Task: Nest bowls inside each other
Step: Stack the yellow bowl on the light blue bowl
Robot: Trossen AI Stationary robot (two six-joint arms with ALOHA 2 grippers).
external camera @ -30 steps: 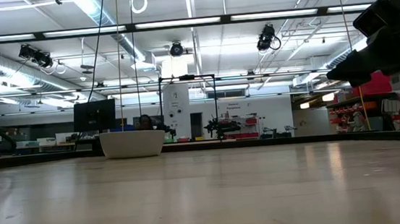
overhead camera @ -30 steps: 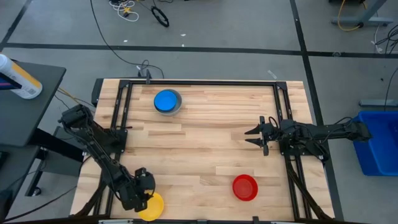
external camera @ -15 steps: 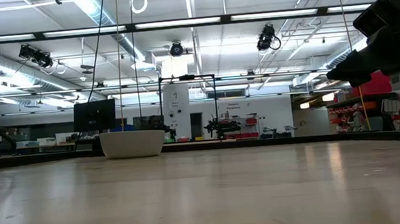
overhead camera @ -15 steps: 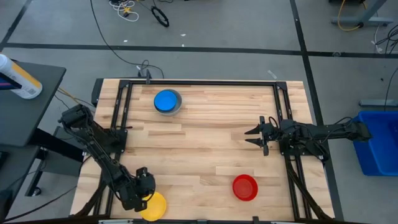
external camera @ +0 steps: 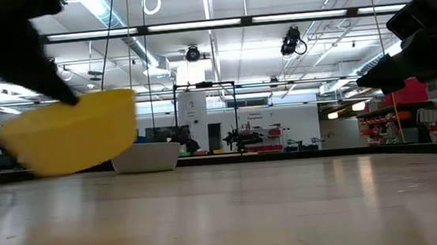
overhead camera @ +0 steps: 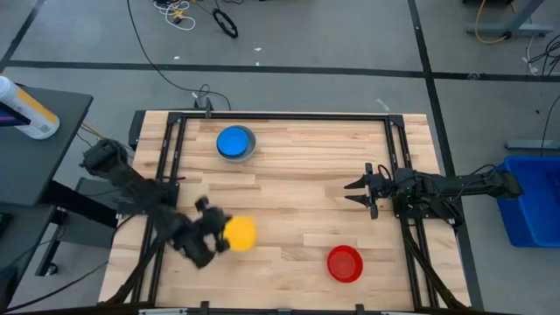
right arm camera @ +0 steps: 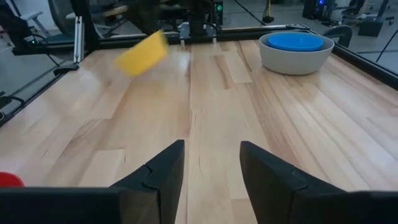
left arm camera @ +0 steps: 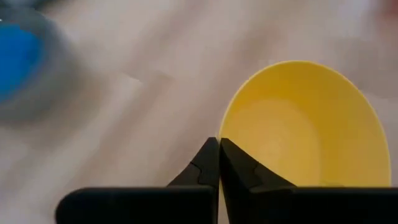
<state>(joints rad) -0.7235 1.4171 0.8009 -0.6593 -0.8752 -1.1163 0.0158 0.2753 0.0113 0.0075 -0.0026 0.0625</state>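
The left gripper (overhead camera: 220,236) was clenched on the rim of the yellow bowl (overhead camera: 240,233), holding it clear of the table (overhead camera: 297,192) over the near-left part of the wood. In the low view the yellow bowl (external camera: 69,142) hung above the tabletop with its opening up, slightly tilted. The left wrist view showed the two dark fingers (left arm camera: 219,163) pressed together at the bowl's rim, with the bowl's hollow (left arm camera: 301,127) facing the camera.

A grey bowl (overhead camera: 236,143) sat at the far left of the table with a blue bowl (overhead camera: 233,141) nested inside it; how many blue bowls lay in it could not be told. In the right wrist view the same stack (right arm camera: 296,51) stood upright on the wood, well apart from the yellow bowl (right arm camera: 142,53).

The red bowl (overhead camera: 345,263) rested alone on the near-right part of the table.

The right gripper (overhead camera: 357,194) waited at the right side, above the table and level, its fingers (right arm camera: 163,169) spread apart and holding nothing.
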